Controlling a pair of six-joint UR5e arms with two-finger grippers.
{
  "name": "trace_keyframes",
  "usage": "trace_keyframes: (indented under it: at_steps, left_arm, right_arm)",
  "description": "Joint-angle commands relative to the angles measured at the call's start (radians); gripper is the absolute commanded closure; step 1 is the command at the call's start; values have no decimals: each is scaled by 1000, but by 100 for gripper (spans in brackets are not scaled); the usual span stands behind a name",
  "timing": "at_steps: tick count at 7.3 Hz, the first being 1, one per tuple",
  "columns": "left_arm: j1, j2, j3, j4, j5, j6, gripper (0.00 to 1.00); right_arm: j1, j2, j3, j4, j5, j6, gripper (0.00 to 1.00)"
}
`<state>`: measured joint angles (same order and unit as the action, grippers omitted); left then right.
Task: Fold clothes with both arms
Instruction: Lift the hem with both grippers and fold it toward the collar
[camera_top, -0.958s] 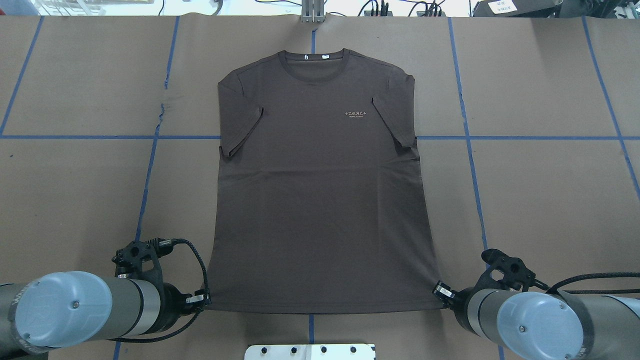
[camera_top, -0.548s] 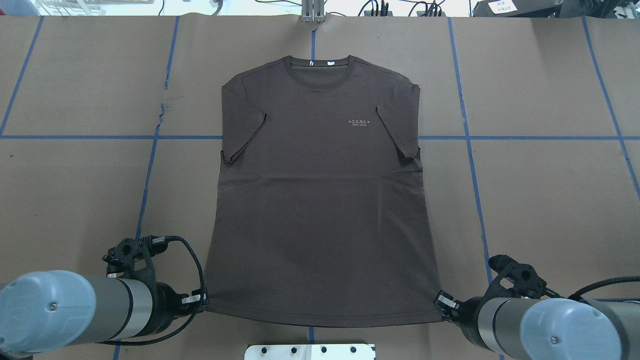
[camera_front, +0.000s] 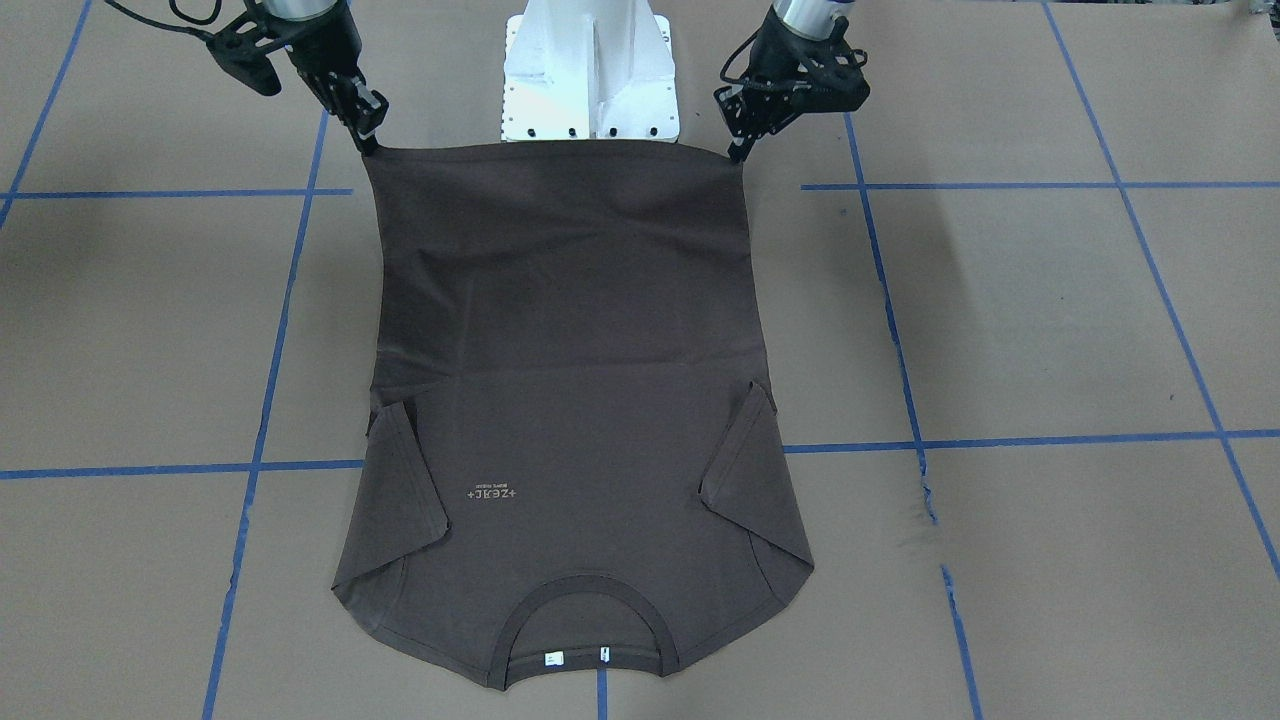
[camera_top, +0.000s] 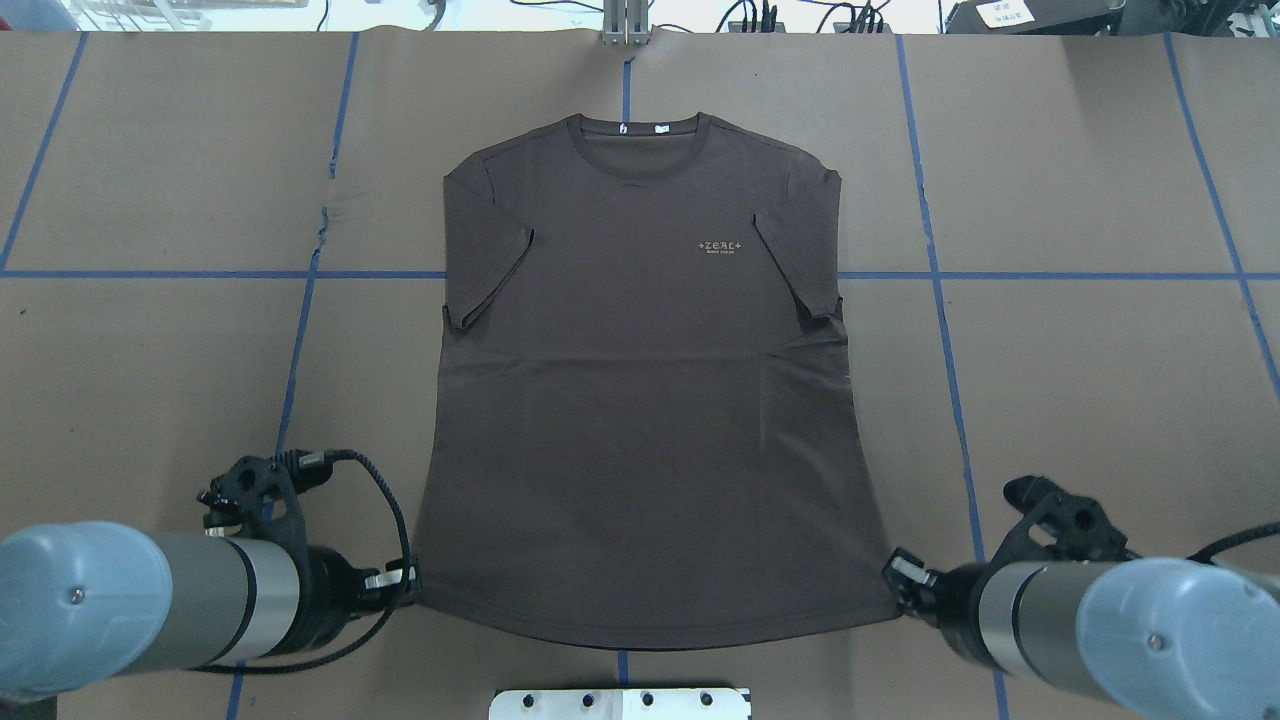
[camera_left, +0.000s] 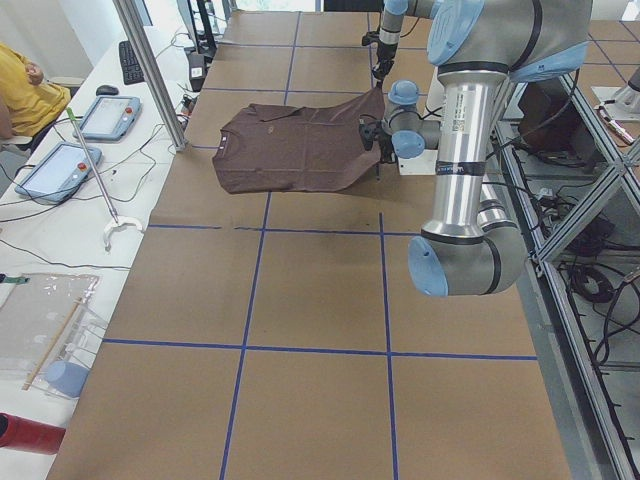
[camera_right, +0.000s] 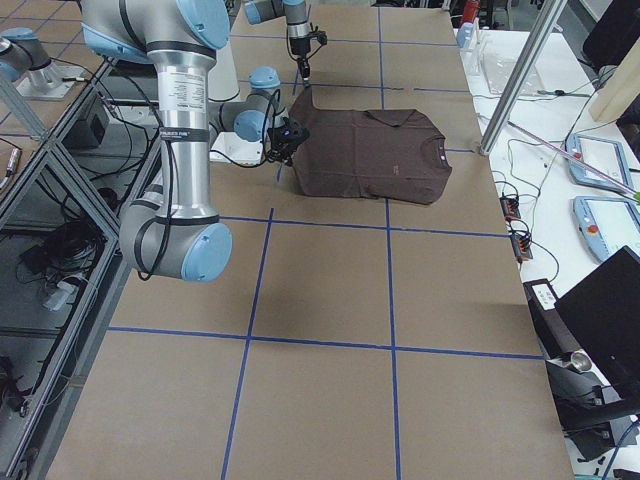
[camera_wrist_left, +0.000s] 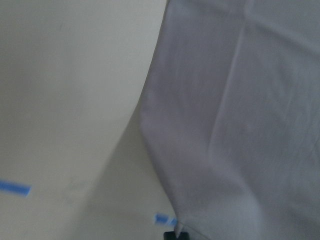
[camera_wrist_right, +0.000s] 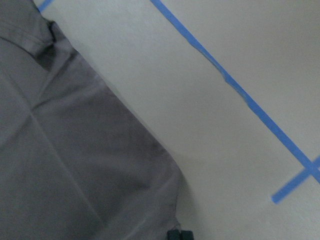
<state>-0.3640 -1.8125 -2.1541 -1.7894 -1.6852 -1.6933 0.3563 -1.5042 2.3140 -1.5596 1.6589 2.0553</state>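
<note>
The dark brown T-shirt (camera_top: 640, 400) lies face up on the brown paper table, with the collar (camera_top: 640, 125) at the far side and the pale logo (camera_top: 720, 246) on the chest. Both sleeves are folded inward. My left gripper (camera_top: 412, 585) is shut on the hem's left corner. My right gripper (camera_top: 893, 590) is shut on the hem's right corner. In the front-facing view the hem hangs taut and raised between the left gripper (camera_front: 738, 150) and the right gripper (camera_front: 370, 140). A crease runs across the shirt (camera_front: 570, 400) at mid body.
The white base block (camera_top: 620, 703) stands just behind the hem. Blue tape lines (camera_top: 300, 330) cross the paper-covered table. A metal post (camera_top: 625, 25) stands at the far edge. Side benches with tablets (camera_left: 105, 115) and a person in yellow (camera_left: 25, 90) are off the far edge.
Both arms drew back toward the base and pulled the shirt with them, then started forward with the hem. The collar slid nearer, the hem rose, and a crease formed across the middle.
</note>
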Motion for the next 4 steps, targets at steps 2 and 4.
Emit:
trace_keyframes:
  at_steps: [2,4]
  left_arm:
    - [-238,-201,352,-71,-8,275,100]
    - [-333,-338,605,-173,-10,280,100]
  right_arm:
    - [260,238,-313,-4,68,-215,100]
    - [357,349,-521,7,71,-344,100]
